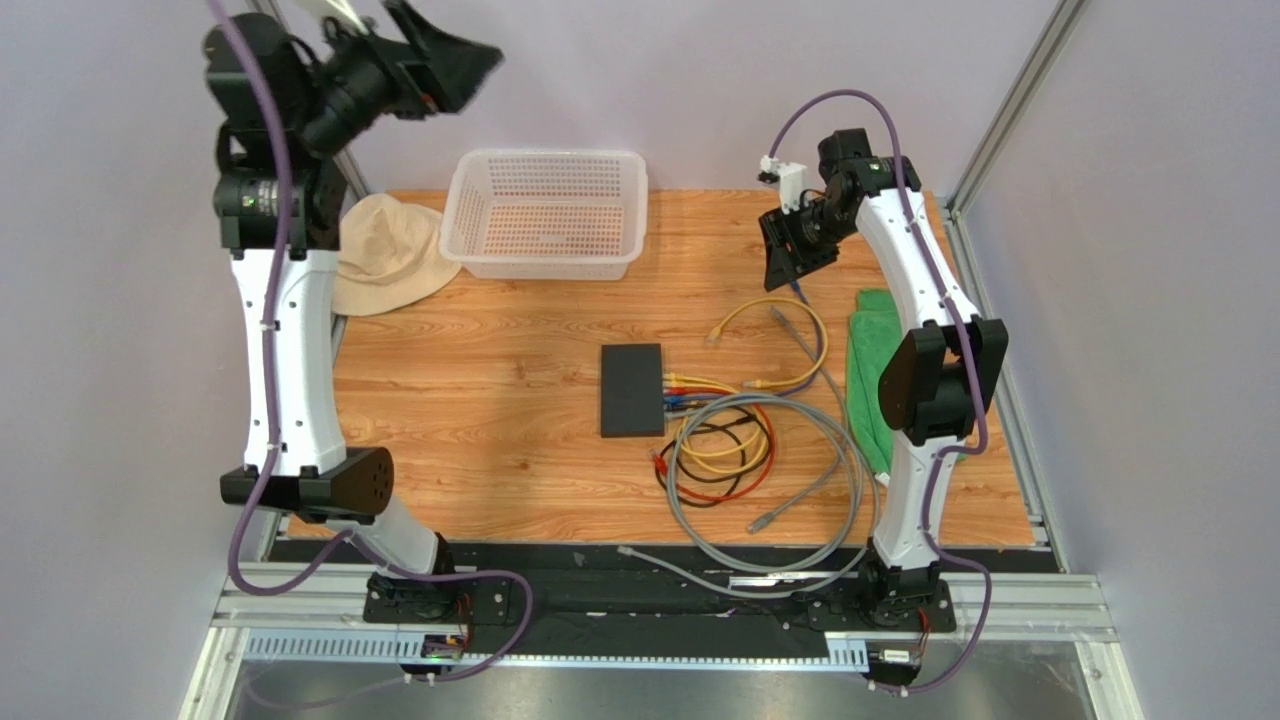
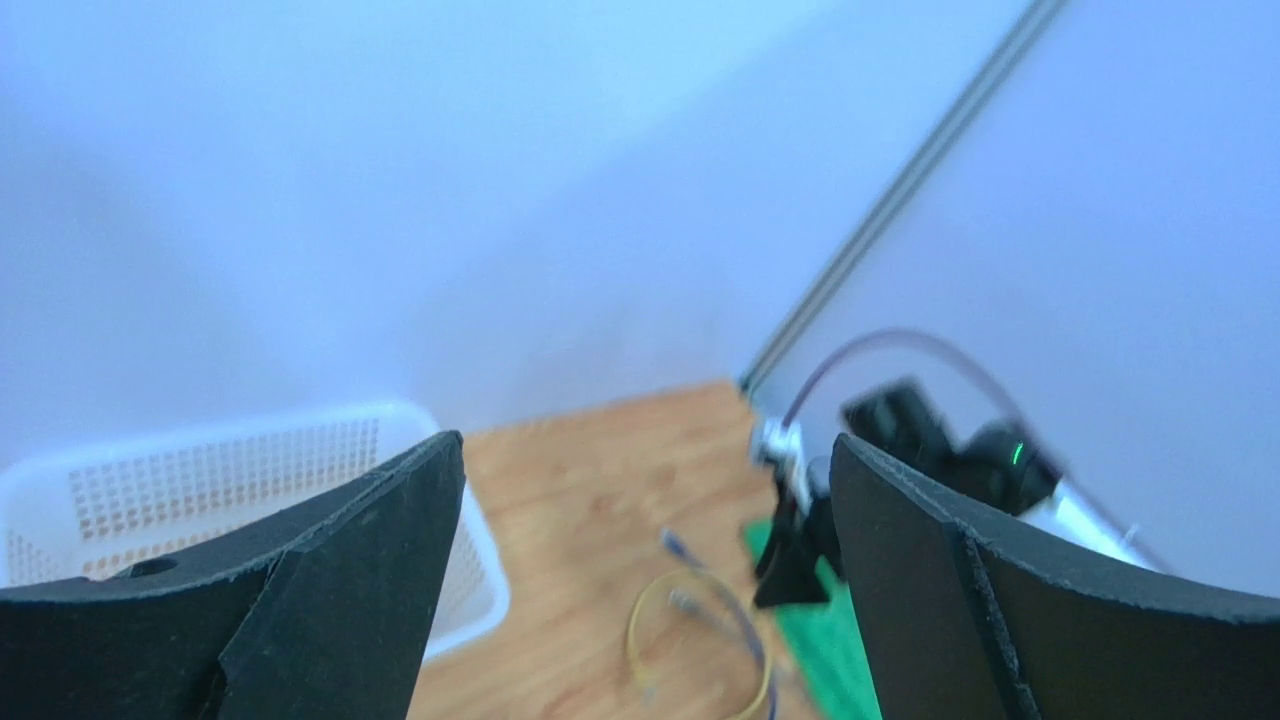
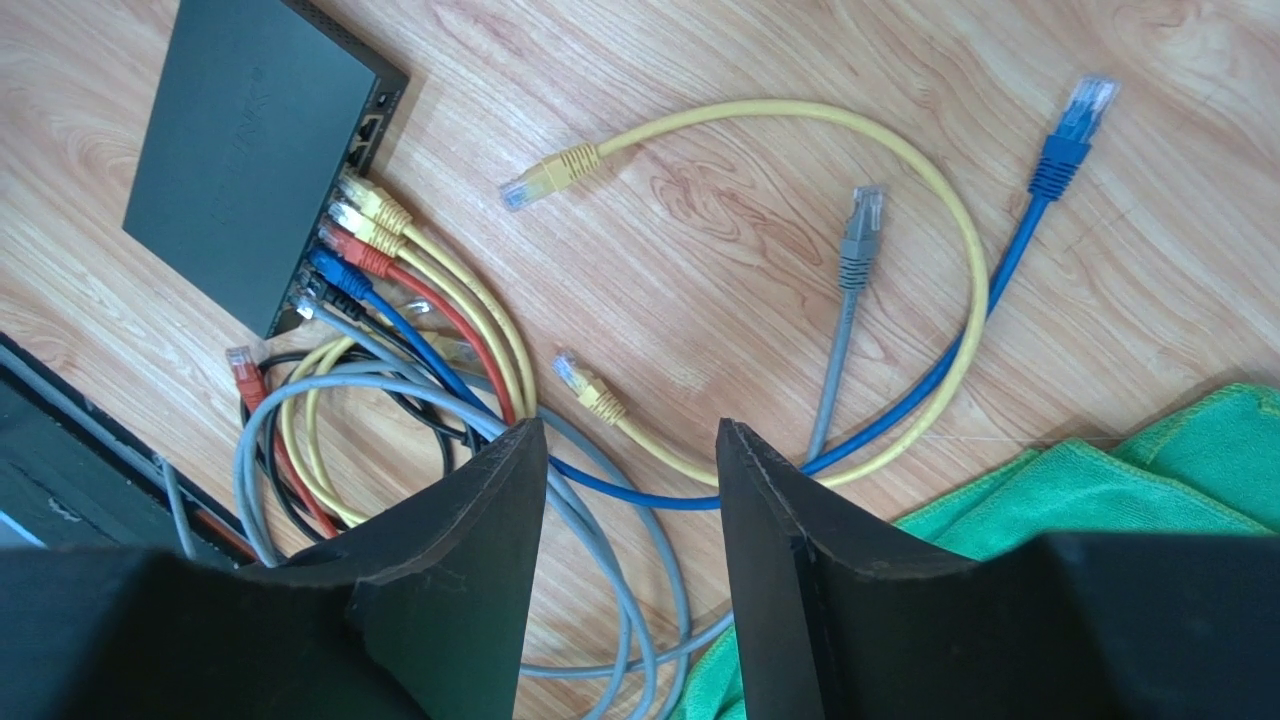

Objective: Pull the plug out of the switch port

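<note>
- The switch (image 1: 631,389) lies mid-surface (image 1: 496,390), with plugs (image 3: 353,240) lining its right side.
- The right pincer (image 1: 789,248), parted and empty, hovers nearer, beyond and to the right of those plugs.
- The left pincer (image 1: 436,68), wide open, is raised far off.

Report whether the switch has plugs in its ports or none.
Plugs in. In the right wrist view, yellow, red, blue and grey plugs sit in a row in the sockets along one edge of the switch.

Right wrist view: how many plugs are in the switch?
5, in a row on the switch edge: yellow plug, second yellow plug, red plug, blue plug, grey plug last. The grey one is hard to make out; another may be hidden.
</note>
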